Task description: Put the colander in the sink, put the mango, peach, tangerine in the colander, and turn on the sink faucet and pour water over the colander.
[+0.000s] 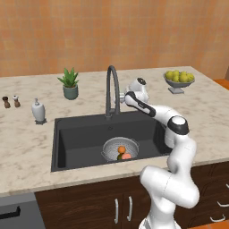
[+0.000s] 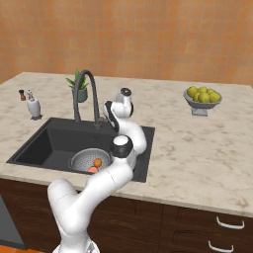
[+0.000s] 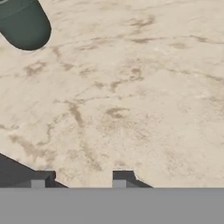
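Your colander [image 1: 120,148] sits in the sink [image 1: 80,134], toward its front right, holding the tangerine [image 1: 121,149], the peach [image 1: 126,156] and a sliver of dark mango [image 1: 119,156]. Your gripper [image 1: 122,97] hovers beside the sink faucet [image 1: 111,89] at the basin's back edge, fingers spread with nothing between them, over bare worktop [image 3: 131,87].
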